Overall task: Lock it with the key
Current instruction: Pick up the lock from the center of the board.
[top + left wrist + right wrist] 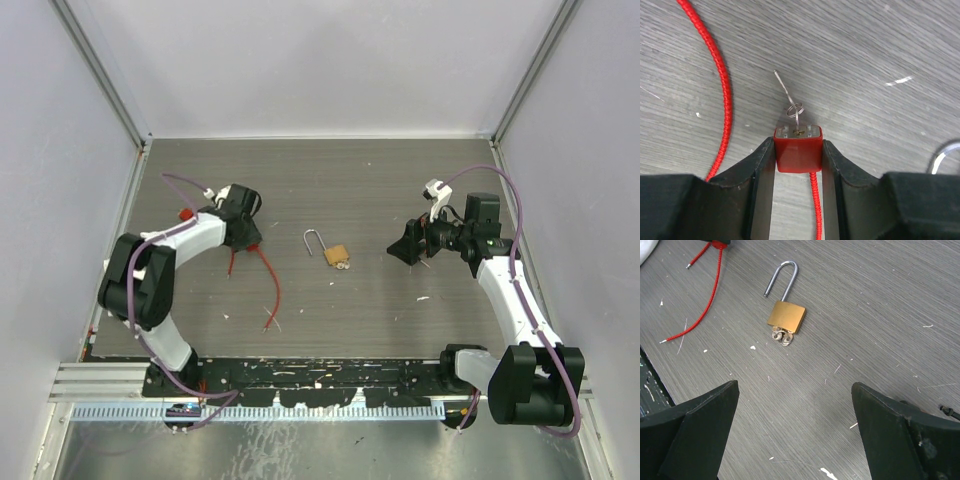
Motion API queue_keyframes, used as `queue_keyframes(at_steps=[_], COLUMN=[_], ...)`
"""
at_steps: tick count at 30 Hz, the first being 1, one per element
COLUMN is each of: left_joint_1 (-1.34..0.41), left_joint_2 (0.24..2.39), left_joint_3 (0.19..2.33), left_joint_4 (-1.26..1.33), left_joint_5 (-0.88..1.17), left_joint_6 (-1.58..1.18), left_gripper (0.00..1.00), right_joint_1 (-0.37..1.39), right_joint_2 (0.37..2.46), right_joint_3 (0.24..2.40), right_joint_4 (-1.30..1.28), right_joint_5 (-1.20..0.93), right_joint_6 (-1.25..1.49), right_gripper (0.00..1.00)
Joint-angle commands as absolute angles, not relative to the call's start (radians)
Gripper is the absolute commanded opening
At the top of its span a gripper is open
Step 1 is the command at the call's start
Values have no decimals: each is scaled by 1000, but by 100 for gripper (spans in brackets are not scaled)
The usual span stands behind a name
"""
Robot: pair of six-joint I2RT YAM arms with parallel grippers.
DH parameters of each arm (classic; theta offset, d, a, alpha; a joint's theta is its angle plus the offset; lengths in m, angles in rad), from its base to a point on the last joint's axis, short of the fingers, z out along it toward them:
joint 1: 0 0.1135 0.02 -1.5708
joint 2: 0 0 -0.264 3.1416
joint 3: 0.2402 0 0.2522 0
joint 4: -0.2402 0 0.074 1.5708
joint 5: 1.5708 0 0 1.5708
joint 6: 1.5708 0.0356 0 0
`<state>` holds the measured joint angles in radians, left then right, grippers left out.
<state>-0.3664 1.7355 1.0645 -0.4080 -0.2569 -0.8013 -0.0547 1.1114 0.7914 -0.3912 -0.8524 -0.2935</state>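
Note:
My left gripper [798, 150] is shut on a small red lock body [798, 156], one finger pressed against each side. A red cable [815, 200] leaves the body's back end. From the keyhole in its front face hangs the key [784, 87], a thin silver blade on a small ring. In the top view the left gripper [243, 232] is at the left of the table. My right gripper [795, 385] hovers open and empty over bare table, also seen as right gripper [405, 245] at the right.
A brass padlock [786, 316] with its shackle open lies mid-table, a small silver bunch of keys [782, 336] at its bottom end; the padlock [335, 254] sits between the arms. The red cable [270, 280] trails toward the near edge. A small red piece [185, 212] lies far left.

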Motion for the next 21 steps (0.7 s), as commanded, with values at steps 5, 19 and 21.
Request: queue_keyframes(at_steps=[5,19,21], left_joint_1=[-408,-657,-692], left_joint_2=[1478,1122,1101], left_joint_3=[972,742,687], left_joint_4=[-228,135,245], left_joint_5=[-94,-2,27], left_joint_6=[-653,-482,-444], left_gripper=[4,0,0], right_joint_1=[-58,-58,-58], right_joint_2=[1113,1130,1125], right_joint_3=[831,824,815], right_joint_4=[-383,-357,-323], right_joint_5=[-955,-1136,-1163], right_joint_6=[-292,-242,-205], right_gripper=[100,100,100])
